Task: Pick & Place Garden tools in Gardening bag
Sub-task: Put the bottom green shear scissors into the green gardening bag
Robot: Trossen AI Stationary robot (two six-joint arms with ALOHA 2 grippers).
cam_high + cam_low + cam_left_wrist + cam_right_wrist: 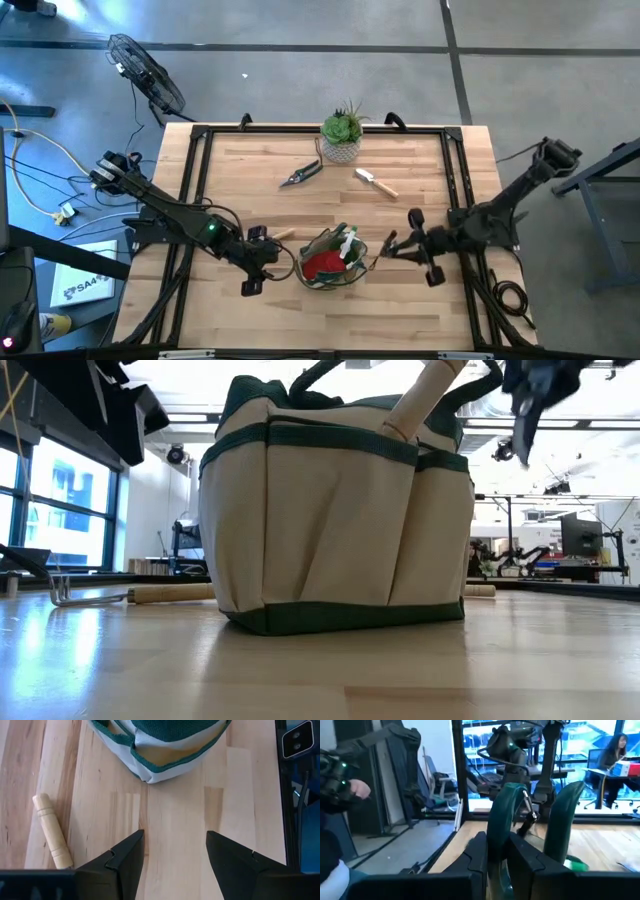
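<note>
The gardening bag (330,262) stands upright near the table's front middle, with a red piece (322,265) inside and a wooden handle (425,400) sticking out of its top. My left gripper (175,837) hovers open over bare wood just left of the bag (160,750). Beside it a rake lies flat, its wooden handle (52,837) toward the bag. My right gripper (392,243) is just right of the bag, shut on one of the bag's green handles. Dark shears (300,174) and a trowel (376,182) lie farther back. My right gripper pinches one green handle of the bag (497,847) between its two fingers. The fingers lie level and point toward the table's left, at the bag. The second handle (567,800) stands free beside it.
A spiky green plant in a white pot (342,135) stands at the far middle edge. A black frame rail (195,180) runs around the tabletop. Open wood lies between the bag and the tools at the back. A person (615,750) sits in the room beyond.
</note>
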